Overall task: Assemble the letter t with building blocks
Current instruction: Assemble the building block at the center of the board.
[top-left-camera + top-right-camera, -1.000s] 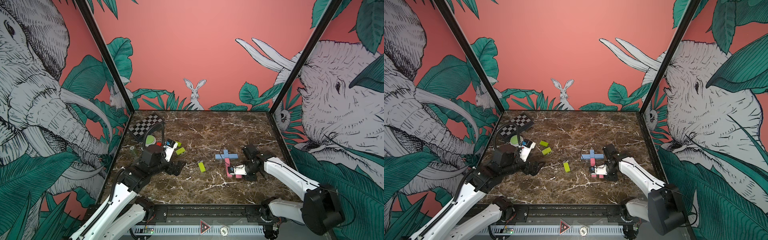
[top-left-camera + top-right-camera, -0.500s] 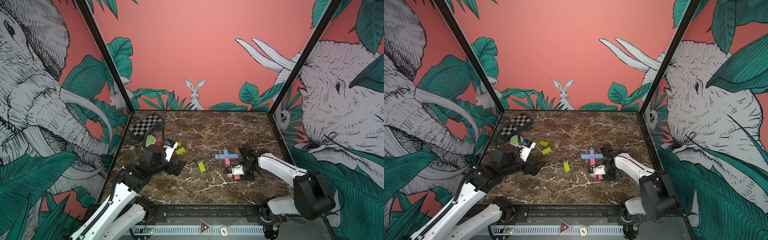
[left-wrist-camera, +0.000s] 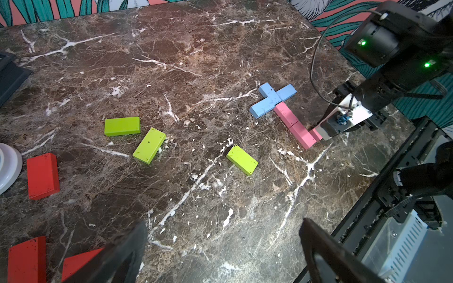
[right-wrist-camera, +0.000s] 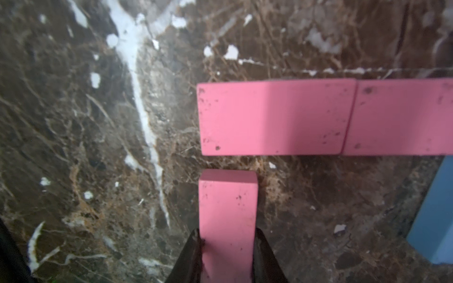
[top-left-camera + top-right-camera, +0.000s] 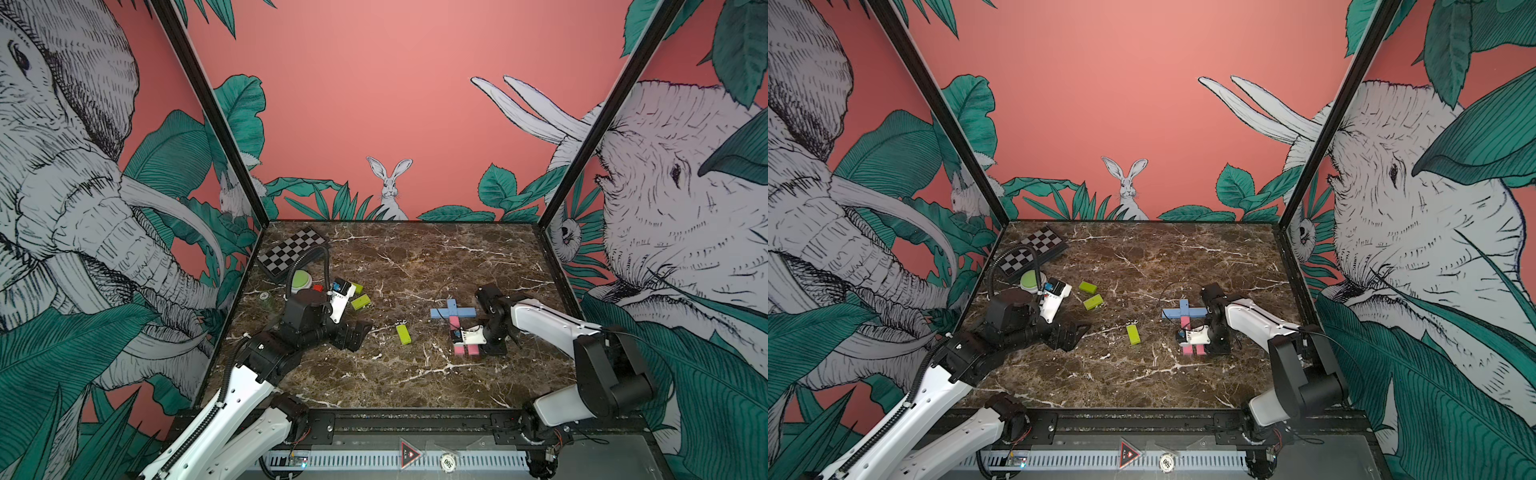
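Open tabletop (image 5: 429, 332) lies between lime block (image 5: 403, 334) and pink blocks (image 5: 454, 321).

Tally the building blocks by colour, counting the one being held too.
Lime green blocks: 3
Red blocks: 3
Pink blocks: 3, one gripped in the right tool
Light blue blocks: 3, forming the cross
Total: 12

Even bright light; blurred right-wrist close-up

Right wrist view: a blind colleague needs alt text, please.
The right gripper clamps a pink rectangular block, its end just short of two pink blocks laid end to end on the brown marble table. A light blue block lies nearby.
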Motion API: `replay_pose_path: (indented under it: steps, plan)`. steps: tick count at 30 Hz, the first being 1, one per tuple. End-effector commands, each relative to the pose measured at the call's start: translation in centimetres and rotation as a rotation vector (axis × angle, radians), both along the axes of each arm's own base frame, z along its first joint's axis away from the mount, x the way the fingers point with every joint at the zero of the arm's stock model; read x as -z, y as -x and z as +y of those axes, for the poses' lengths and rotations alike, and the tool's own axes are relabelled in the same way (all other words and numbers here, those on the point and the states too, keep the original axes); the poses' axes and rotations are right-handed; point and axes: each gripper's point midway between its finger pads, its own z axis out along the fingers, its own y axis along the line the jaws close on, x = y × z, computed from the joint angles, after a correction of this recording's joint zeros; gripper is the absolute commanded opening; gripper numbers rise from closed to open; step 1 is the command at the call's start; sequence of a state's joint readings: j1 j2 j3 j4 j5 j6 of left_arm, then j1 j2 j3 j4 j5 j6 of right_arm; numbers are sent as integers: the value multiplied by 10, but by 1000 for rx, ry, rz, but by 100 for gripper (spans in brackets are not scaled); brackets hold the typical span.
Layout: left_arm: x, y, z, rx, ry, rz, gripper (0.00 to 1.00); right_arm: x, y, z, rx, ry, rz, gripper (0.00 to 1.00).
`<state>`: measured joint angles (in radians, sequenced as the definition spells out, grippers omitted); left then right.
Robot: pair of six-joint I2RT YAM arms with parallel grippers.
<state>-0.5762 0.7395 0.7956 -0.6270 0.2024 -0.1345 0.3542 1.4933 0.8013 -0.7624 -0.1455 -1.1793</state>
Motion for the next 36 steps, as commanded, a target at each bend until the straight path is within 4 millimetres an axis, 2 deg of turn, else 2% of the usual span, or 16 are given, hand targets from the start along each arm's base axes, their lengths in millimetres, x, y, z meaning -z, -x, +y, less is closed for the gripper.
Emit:
replay_pose_path:
  steps: [1, 36]
  plan:
    - [5, 3, 0, 8, -15, 12, 99, -1, -2, 2, -6, -8, 18, 8]
    - [8, 3, -1, 14, -18, 30, 99, -2, 4, 9, -16, -36, 47, 20]
